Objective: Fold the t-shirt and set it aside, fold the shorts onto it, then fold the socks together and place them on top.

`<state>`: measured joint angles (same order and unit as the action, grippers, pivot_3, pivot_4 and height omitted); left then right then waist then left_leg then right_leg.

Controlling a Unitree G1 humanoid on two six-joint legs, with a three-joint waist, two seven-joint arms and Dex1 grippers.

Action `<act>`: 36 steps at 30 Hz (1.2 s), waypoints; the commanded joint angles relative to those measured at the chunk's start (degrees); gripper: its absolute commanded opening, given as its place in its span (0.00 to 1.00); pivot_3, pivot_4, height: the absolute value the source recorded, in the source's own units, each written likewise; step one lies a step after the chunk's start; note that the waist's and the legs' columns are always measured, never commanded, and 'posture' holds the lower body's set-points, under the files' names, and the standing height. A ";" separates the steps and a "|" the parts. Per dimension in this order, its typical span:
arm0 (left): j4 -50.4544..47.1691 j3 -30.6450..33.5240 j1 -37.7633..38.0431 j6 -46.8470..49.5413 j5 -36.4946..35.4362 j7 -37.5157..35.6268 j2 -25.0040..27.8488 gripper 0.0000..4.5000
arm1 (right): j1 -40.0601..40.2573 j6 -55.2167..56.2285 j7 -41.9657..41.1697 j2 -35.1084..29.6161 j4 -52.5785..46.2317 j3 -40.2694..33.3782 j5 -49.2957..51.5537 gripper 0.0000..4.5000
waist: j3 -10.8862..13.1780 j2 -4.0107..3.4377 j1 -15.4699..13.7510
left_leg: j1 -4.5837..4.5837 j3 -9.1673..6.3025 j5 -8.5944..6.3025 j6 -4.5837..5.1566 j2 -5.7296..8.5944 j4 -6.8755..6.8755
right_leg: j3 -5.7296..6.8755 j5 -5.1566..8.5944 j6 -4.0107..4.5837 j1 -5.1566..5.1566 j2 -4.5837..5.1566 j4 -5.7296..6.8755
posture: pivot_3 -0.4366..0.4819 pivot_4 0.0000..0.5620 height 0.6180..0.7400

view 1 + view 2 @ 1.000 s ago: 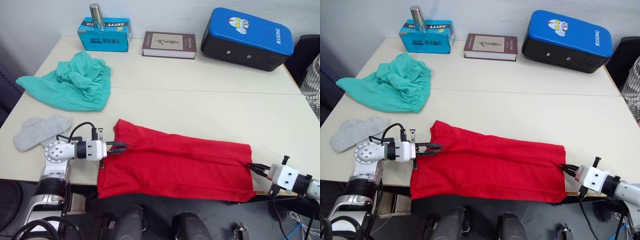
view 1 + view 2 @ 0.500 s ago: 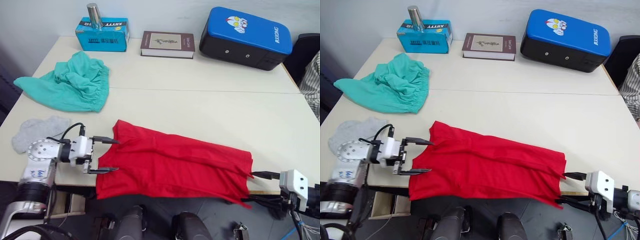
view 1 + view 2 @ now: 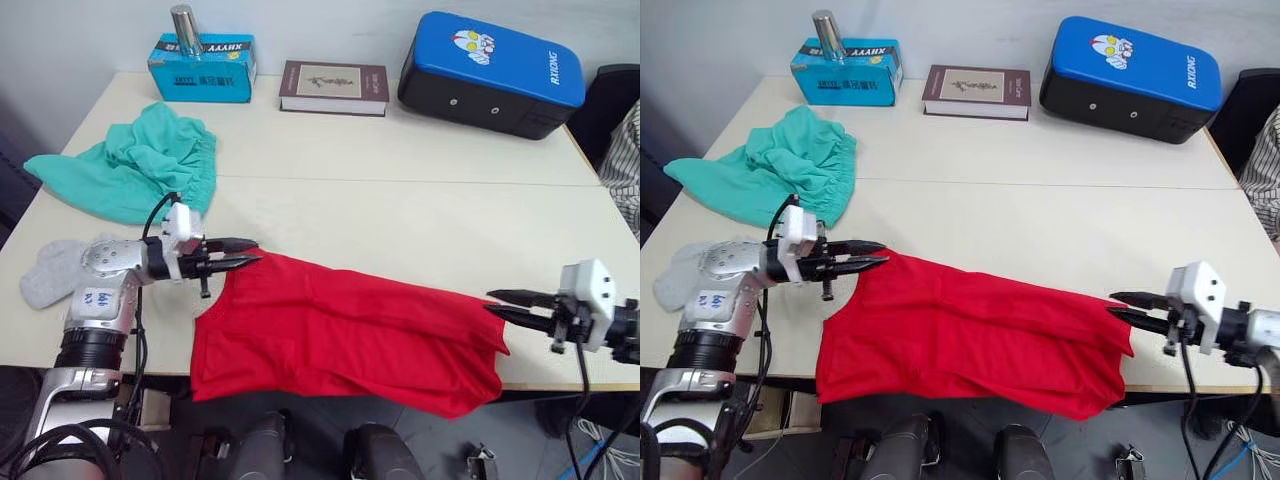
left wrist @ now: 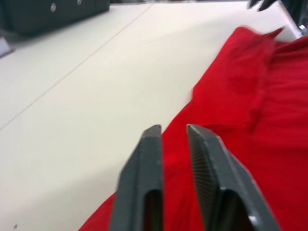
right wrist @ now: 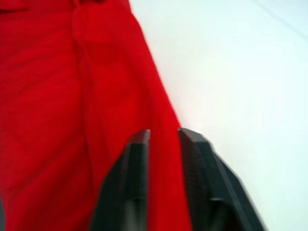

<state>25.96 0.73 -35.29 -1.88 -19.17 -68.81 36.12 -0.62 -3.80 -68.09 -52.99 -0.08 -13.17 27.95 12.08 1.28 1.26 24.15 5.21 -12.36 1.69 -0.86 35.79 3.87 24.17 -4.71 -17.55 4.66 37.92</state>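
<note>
The t-shirt (image 3: 345,335) lies folded lengthwise at the worktop's (image 3: 420,210) near edge. Left gripper (image 3: 240,253) and right gripper (image 3: 500,303), fingers slightly parted and empty, flank its far corners; next, close both grippers and press the shirt flat.

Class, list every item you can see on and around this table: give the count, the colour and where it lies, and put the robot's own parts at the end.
table: one, cream, under everything.
t-shirt: one, bright red, along the near edge, part hanging over it.
shorts: one, teal-green, bunched at far left.
socks: light grey, near left edge, partly behind the left arm; count unclear.
tissue box: one, blue, far left.
metal cylinder: one, silver, upright on the tissue box.
book: one, dark cover, far middle.
case: one, blue and black, far right.
left gripper: fingers slightly apart over the shirt's left end.
right gripper: fingers slightly apart at the shirt's right end.
</note>
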 commanded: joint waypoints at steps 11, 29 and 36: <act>8.28 -6.53 -3.13 -10.70 9.60 -5.29 -1.11 0.01 | -2.64 8.34 2.95 6.89 2.51 8.18 -11.01 0.00 | 0.00 0.00 0.19 | 0.04 0.07 -0.01 0.02 0.00 0.19 | -0.08 -0.01 -0.01 0.02 0.02 -0.01 | 0.48 0.27 1.00; 1.39 -8.89 2.23 0.39 7.05 -17.57 2.08 0.01 | -4.49 8.45 4.73 8.85 5.11 9.99 -13.21 0.00 | -0.01 -0.03 0.50 | -0.02 0.08 -0.02 0.01 -0.02 0.16 | -0.12 -0.01 0.00 0.03 0.02 0.03 | 0.48 0.27 1.00; -3.74 -8.17 4.14 3.93 2.38 -23.22 4.57 0.01 | -5.18 8.03 5.41 9.23 5.66 10.89 -13.85 0.00 | -0.01 -0.03 0.34 | -0.01 0.04 -0.05 0.05 -0.03 0.16 | -0.13 0.01 0.02 0.05 0.04 0.00 | 0.48 0.27 1.00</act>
<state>25.17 -8.04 -31.09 0.96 -13.93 -86.07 39.48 -5.85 4.65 -62.94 -44.19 5.38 -2.63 14.50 12.07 1.25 1.59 24.14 5.25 -12.41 1.74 -0.89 35.95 3.74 24.18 -4.69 -17.50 4.71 37.93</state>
